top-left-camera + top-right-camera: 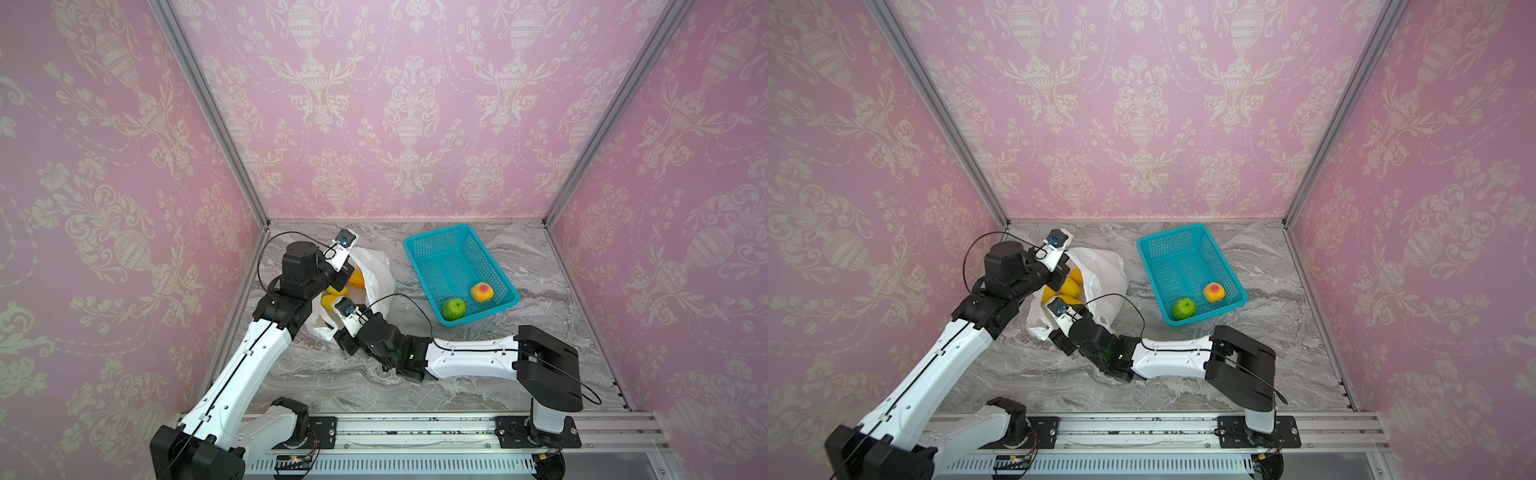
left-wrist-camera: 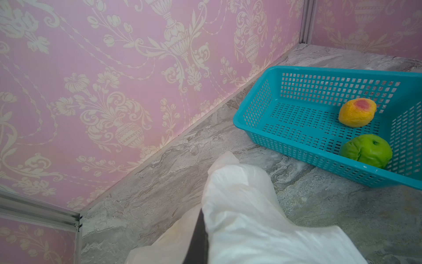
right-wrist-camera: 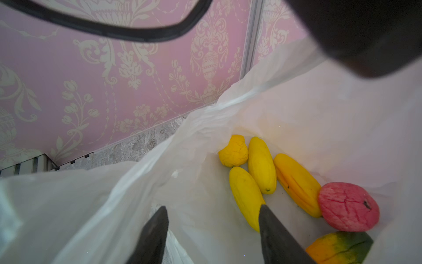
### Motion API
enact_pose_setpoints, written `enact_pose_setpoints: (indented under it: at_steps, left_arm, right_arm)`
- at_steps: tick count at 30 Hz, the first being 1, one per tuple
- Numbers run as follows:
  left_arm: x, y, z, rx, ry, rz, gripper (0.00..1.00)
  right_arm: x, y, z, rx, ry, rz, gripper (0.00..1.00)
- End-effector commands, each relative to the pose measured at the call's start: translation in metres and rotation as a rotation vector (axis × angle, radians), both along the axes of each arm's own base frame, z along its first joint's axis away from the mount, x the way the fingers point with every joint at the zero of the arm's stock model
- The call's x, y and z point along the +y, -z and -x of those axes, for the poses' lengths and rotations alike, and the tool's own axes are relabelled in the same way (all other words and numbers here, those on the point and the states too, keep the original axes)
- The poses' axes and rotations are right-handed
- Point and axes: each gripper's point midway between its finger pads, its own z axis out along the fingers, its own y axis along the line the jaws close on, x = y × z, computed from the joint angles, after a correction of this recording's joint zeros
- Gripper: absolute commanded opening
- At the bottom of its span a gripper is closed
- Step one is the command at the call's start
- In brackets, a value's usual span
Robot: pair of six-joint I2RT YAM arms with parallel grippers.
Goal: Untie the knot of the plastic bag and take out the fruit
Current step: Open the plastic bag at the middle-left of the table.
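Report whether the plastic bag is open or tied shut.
Open. The plastic bag gapes wide in the right wrist view, with fruit lying loose inside.

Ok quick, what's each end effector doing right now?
Left end effector: shut, pinching the plastic bag.
Right end effector: open inside the bag's mouth, holding nothing.
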Motion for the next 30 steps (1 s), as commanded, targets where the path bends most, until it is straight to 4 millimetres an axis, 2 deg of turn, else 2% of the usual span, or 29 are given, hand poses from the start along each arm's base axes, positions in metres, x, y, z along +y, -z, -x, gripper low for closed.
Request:
enact_pose_setpoints:
  at_steps: [1, 3, 6, 8, 13, 17, 20, 22, 24, 26, 28, 30]
  left_arm:
    - [0.002, -0.001, 0.001, 0.0, -0.013, -0.004, 0.0]
    - [0.002, 0.0, 0.001, 0.001, -0.012, -0.003, 0.0]
    - [0.002, -0.001, 0.001, -0.001, -0.013, -0.003, 0.0]
    - [0.002, -0.001, 0.001, -0.001, -0.012, -0.004, 0.0]
    - [0.002, -0.001, 0.001, 0.0, -0.014, -0.004, 0.0]
    - [0.002, -0.001, 0.001, -0.001, -0.012, -0.002, 0.0]
    - [0.001, -0.002, 0.001, -0.001, -0.01, 0.0, 0.0]
    - [0.001, -0.002, 0.001, -0.001, -0.01, 0.001, 0.0]
    - [0.002, -0.002, 0.001, -0.003, -0.012, -0.001, 0.0]
    - [0.002, -0.002, 0.002, -0.002, -0.011, -0.001, 0.0]
    - [0.002, -0.003, 0.002, -0.005, -0.012, -0.001, 0.0]
    - [0.002, -0.003, 0.002, -0.006, -0.011, 0.001, 0.0]
  right_arm:
    - [-0.012, -0.017, 0.001, -0.038, 0.012, -0.039, 0.6]
    - [-0.002, -0.022, 0.014, -0.04, -0.067, -0.046, 0.57]
    - [0.024, -0.024, 0.038, -0.045, -0.184, -0.029, 0.56]
    - [0.045, -0.027, 0.046, -0.039, -0.225, -0.023, 0.54]
    - [0.079, -0.015, 0.044, -0.003, -0.255, -0.011, 0.48]
    - [0.091, -0.009, 0.04, 0.015, -0.252, 0.028, 0.43]
    - [0.078, -0.009, 0.035, -0.006, -0.211, 0.034, 0.44]
    - [0.063, -0.011, 0.03, -0.031, -0.161, 0.05, 0.45]
    - [0.044, -0.014, 0.022, -0.057, -0.098, 0.059, 0.48]
    - [0.021, -0.019, 0.015, -0.077, -0.034, 0.056, 0.59]
    - [-0.001, -0.022, 0.008, -0.095, 0.022, 0.046, 0.63]
    - [-0.021, -0.014, 0.003, -0.105, 0.07, 0.062, 0.65]
